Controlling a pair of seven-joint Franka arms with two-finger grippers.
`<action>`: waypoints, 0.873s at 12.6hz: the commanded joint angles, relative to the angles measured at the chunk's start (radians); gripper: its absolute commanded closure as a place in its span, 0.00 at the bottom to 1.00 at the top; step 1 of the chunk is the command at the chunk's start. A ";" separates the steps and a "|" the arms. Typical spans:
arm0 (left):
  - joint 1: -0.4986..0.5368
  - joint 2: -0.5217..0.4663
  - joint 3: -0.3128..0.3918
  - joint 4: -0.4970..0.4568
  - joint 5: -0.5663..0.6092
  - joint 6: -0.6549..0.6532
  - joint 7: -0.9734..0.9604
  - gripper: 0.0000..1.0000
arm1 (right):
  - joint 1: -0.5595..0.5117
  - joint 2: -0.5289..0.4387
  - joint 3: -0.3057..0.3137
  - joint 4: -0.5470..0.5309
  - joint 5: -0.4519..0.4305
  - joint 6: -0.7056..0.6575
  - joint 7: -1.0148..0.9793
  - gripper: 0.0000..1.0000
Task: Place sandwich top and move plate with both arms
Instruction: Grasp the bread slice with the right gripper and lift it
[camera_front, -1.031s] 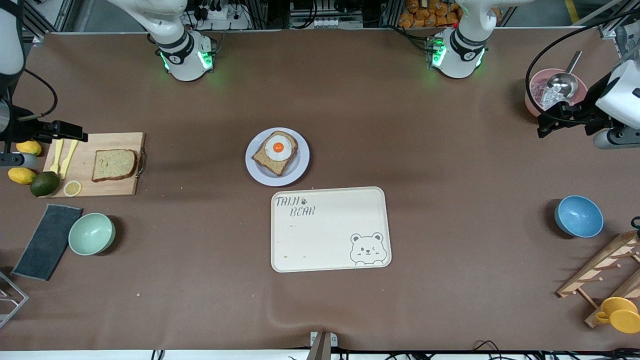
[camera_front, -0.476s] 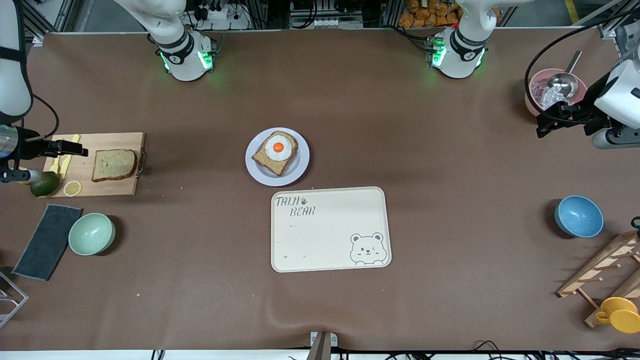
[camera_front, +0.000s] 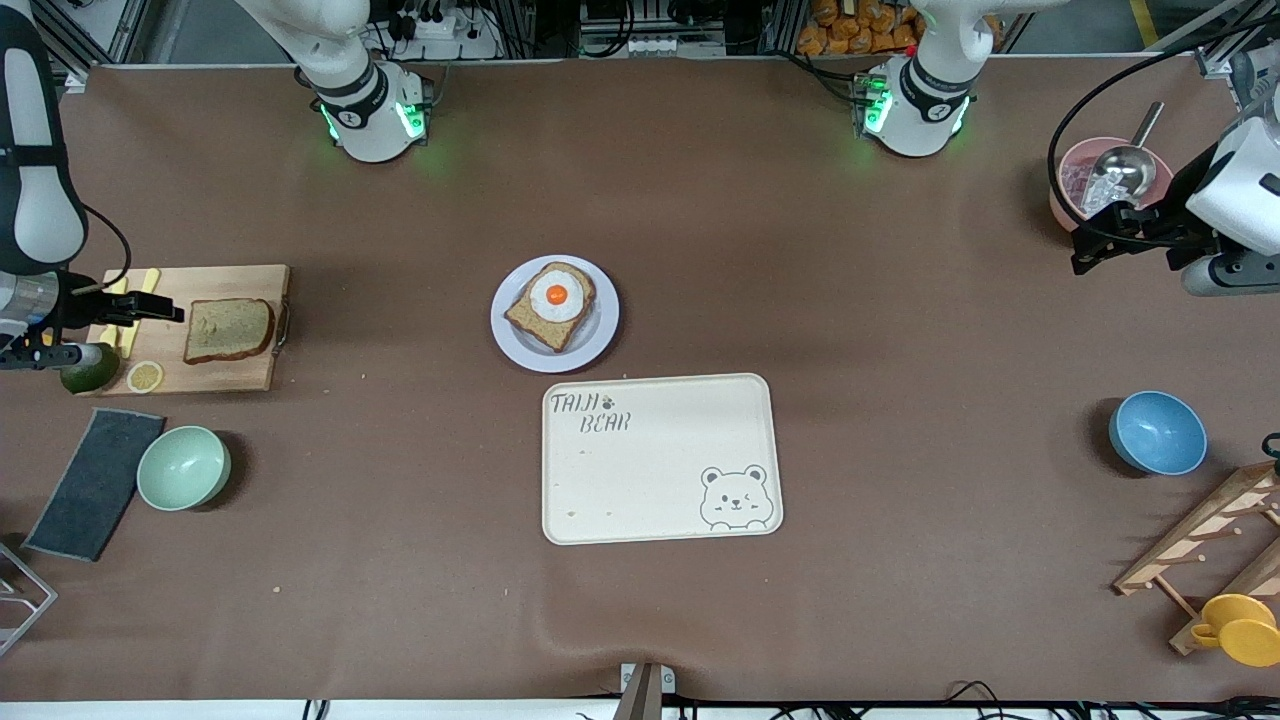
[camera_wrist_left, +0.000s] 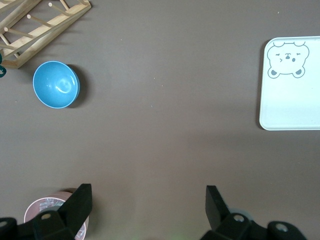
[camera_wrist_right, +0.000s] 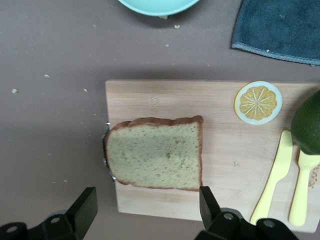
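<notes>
The sandwich top (camera_front: 228, 329), a plain bread slice, lies flat on a wooden cutting board (camera_front: 240, 375) at the right arm's end of the table. In the right wrist view the sandwich top (camera_wrist_right: 155, 159) lies just ahead of my open right gripper (camera_wrist_right: 147, 207). My right gripper (camera_front: 170, 313) hangs empty over the board's outer end, beside the slice. The plate (camera_front: 600, 335) sits mid-table with a bread slice bearing a fried egg (camera_front: 552, 303). My left gripper (camera_front: 1085, 255) is open and empty, over the table beside a pink bowl (camera_front: 1068, 190). The left gripper (camera_wrist_left: 147, 200) is far from the plate.
A cream bear-print tray (camera_front: 660, 458) lies just nearer the camera than the plate. A yellow knife and fork (camera_wrist_right: 280, 175), a lemon slice (camera_front: 145, 376) and an avocado (camera_front: 88, 370) sit at the board's end. A green bowl (camera_front: 183, 467), dark cloth (camera_front: 95, 483), blue bowl (camera_front: 1157, 432) and wooden rack (camera_front: 1200, 545) stand around.
My right gripper has come in over the cutting board's outer end, closer to the plain bread slice. The left arm has hardly moved.
</notes>
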 joint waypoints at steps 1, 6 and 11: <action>0.005 -0.019 -0.002 -0.011 -0.002 -0.010 -0.008 0.00 | -0.058 0.063 0.020 0.004 0.005 0.045 -0.067 0.21; 0.003 -0.024 -0.004 -0.008 0.001 -0.041 -0.027 0.00 | -0.101 0.145 0.022 0.010 0.009 0.132 -0.149 0.31; 0.005 -0.024 -0.002 -0.008 0.001 -0.044 -0.024 0.00 | -0.137 0.206 0.022 0.008 0.081 0.177 -0.222 0.39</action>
